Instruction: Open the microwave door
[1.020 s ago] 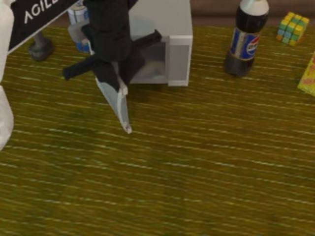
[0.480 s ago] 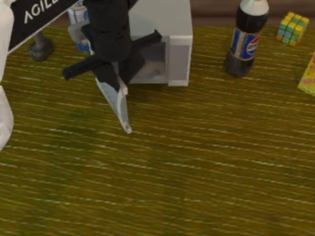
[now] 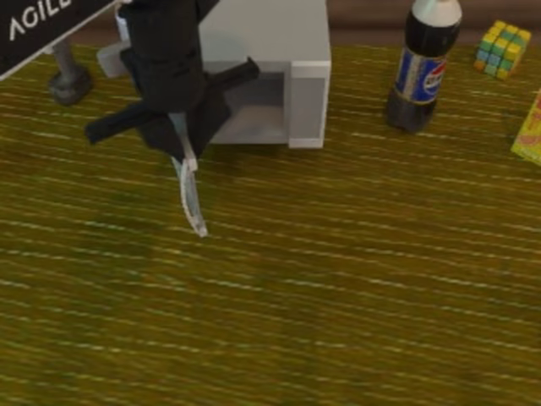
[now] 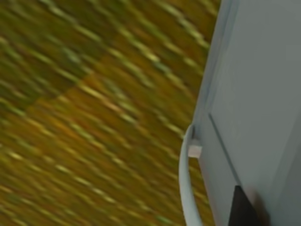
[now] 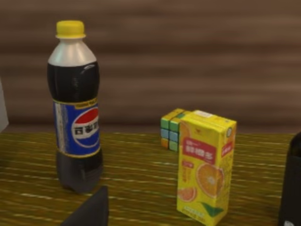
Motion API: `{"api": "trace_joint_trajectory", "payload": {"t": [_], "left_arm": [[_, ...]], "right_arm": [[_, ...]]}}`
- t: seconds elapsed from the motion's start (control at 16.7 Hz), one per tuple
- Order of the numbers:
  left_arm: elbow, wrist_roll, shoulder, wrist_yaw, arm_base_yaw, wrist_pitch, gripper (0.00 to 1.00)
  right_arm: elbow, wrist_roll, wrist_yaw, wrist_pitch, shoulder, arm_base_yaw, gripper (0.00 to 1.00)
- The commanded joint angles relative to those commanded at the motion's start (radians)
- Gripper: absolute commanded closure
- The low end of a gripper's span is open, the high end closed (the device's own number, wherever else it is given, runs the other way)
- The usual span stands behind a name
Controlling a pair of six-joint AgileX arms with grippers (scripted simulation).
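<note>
The light grey microwave (image 3: 279,34) stands at the back of the table, its cavity showing. The microwave door (image 3: 191,199) is swung far out on the cavity's left side and shows nearly edge-on in the top view. My left gripper (image 3: 183,152) is shut on the door at its upper edge. In the left wrist view the door panel (image 4: 254,94) fills one side, with its curved white handle (image 4: 184,188) beside one dark finger (image 4: 242,209). My right gripper (image 5: 193,202) is open and off to the right, out of the top view.
A cola bottle (image 3: 423,68) stands just right of the microwave. A colour cube (image 3: 502,48) and a yellow juice box (image 3: 528,127) sit at the far right. A dark grey object (image 3: 68,80) stands at the back left.
The left arm has moved left and the door has swung wider; its free end has shifted left, and more of the cavity shows.
</note>
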Motion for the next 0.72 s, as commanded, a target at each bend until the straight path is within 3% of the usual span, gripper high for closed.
{"api": "trace_joint_trajectory", "payload": {"t": [0.72], "left_arm": [[-0.018, 0.006, -0.01, 0.0, 0.006, 0.006, 1.0]], "right_arm": [[0.0, 0.0, 0.0, 0.0, 0.0, 0.0, 0.0]]}}
